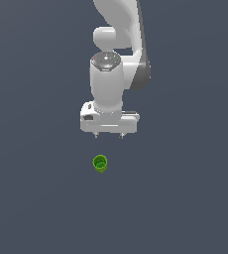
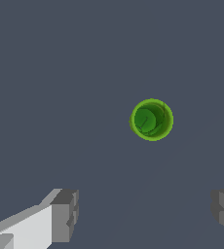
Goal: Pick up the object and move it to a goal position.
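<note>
1. Exterior view: the white Franka arm (image 1: 117, 44) reaches down from the top of the picture, its wrist pointing straight down at a plain dark grey-blue floor (image 1: 31, 198).
2. Exterior view: the gripper (image 1: 108, 136) hangs above the floor; only the two short fingertips (image 1: 96, 135) show below the white hand body, set well apart.
3. Exterior view: the green cup (image 1: 100, 163) stands upright on the floor, its hollow top facing up. It sits lower in the picture than the gripper and slightly toward the exterior view's left of the gripper's middle, apart from both fingertips.
4. Wrist view: the green cup (image 2: 152, 119) is seen from above, its round rim and darker inside plain to see.
5. Wrist view: the two grey finger pads (image 2: 65, 215) stand wide apart with nothing between them; the cup lies clear of both, touching neither.
</note>
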Robot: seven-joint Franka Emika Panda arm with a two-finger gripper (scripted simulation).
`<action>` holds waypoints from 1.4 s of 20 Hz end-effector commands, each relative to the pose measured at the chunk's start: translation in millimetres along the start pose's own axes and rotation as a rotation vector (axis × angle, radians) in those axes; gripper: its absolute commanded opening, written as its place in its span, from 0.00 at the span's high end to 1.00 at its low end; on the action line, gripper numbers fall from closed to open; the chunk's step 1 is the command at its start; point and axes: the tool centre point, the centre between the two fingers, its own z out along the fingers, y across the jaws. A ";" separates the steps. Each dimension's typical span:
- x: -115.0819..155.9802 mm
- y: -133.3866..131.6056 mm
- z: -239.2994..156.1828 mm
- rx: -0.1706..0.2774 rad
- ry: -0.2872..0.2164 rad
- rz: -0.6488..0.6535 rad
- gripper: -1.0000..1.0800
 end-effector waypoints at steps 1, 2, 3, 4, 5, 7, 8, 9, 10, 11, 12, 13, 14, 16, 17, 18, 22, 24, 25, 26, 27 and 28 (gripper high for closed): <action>0.0 0.0 0.0 0.000 0.000 0.000 0.04; 0.2 -0.2 -0.2 0.000 0.001 -0.001 0.04; 0.7 -1.0 -1.3 -0.001 0.003 -0.003 0.04; 1.6 -2.2 -2.9 -0.003 0.007 -0.006 0.04; 2.7 -4.0 -5.1 -0.004 0.013 -0.011 0.04; 5.6 -8.7 -11.3 -0.009 0.027 -0.022 0.04; 6.8 -10.9 -14.2 -0.011 0.034 -0.025 0.04; 7.6 -12.5 -16.5 -0.013 0.039 -0.027 0.04; 8.0 -13.7 -18.1 -0.013 0.043 -0.027 0.04; 8.2 -14.3 -18.9 -0.014 0.044 -0.026 0.04; 8.1 -14.4 -19.2 -0.014 0.045 -0.025 0.04; 8.0 -14.3 -19.1 -0.014 0.044 -0.024 0.04; 7.9 -14.0 -18.6 -0.013 0.043 -0.025 0.04; 8.1 -13.3 -17.4 -0.013 0.042 -0.030 0.04; 8.4 -13.0 -16.8 -0.014 0.041 -0.035 0.04; 8.8 -12.6 -16.0 -0.014 0.040 -0.041 0.04; 11.3 -10.8 -11.9 -0.016 0.036 -0.079 0.04; 12.9 -9.3 -8.8 -0.017 0.033 -0.105 0.04; 13.8 -8.4 -7.0 -0.018 0.032 -0.120 0.04; 14.8 -7.5 -5.1 -0.018 0.030 -0.136 0.04; 15.9 -6.6 -3.0 -0.019 0.028 -0.154 0.04; 17.0 -5.5 -0.8 -0.020 0.026 -0.172 0.04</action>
